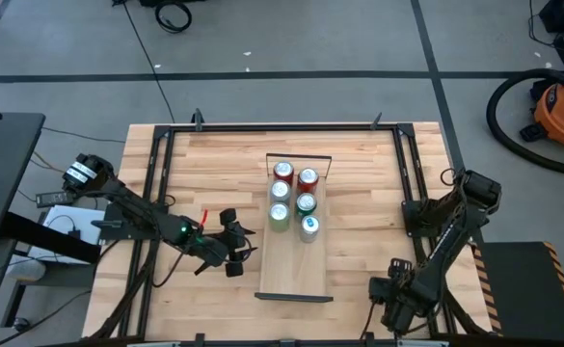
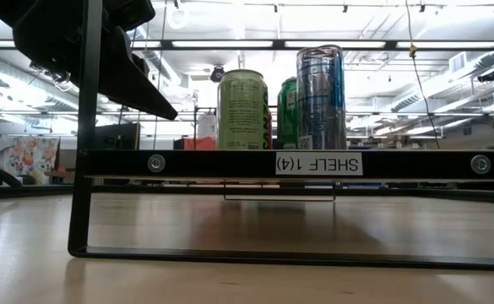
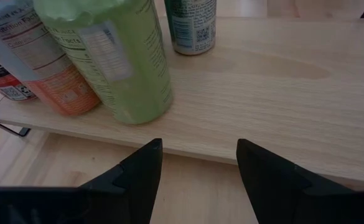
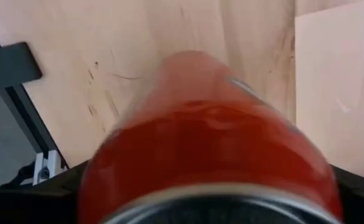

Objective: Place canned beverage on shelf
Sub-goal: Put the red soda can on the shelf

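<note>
From table height, the front rail of the shelf (image 2: 247, 163) hides the bottoms of the cans, and the green can (image 2: 243, 110) and silver-blue can (image 2: 320, 97) screen nearly all the cans behind them.

In the left wrist view, the pale green can (image 3: 116, 59) beside the shelf's edge loses its top to the frame, as does the orange can (image 3: 57, 87) behind it.

The red can (image 4: 210, 143) fills the right wrist view, blurred, covering the right gripper's fingers.
</note>
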`<action>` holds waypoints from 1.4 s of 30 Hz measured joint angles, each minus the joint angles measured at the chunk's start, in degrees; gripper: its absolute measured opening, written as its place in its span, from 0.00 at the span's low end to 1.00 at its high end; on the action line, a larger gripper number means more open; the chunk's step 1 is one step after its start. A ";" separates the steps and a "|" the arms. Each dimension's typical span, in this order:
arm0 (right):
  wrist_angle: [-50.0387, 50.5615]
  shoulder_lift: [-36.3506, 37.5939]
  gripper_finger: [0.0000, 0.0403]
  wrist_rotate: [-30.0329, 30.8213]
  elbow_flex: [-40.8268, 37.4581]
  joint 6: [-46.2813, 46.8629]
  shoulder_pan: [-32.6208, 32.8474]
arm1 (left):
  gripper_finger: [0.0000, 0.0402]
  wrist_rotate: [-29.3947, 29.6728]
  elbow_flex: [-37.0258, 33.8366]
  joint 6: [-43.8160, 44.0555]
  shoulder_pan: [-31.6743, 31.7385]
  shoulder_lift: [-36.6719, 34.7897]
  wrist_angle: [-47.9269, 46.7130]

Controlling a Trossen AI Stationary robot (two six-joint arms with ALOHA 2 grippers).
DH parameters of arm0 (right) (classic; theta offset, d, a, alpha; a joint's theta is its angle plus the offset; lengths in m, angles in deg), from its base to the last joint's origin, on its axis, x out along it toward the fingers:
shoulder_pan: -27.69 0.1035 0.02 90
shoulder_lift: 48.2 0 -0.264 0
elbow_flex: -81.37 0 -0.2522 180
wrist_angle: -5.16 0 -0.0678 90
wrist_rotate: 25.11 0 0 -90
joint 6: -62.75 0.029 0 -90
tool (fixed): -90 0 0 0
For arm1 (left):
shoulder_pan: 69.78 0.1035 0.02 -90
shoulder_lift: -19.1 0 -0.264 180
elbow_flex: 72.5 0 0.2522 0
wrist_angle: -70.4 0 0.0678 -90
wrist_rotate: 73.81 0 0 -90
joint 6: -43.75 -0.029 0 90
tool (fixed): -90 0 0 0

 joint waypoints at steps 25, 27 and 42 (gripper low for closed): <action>9.61 0.00 0.78 -1.94 9.89 -22.32 -19.57 | 0.54 -0.71 0.00 -0.02 0.04 0.00 -0.05; 11.30 0.00 0.78 -1.51 10.94 -24.19 -21.06 | 0.54 -1.15 0.00 -0.02 0.02 0.00 -0.07; 16.96 0.04 0.78 4.42 23.21 -31.17 -28.00 | 0.54 -1.44 0.00 -0.04 0.02 0.00 -0.66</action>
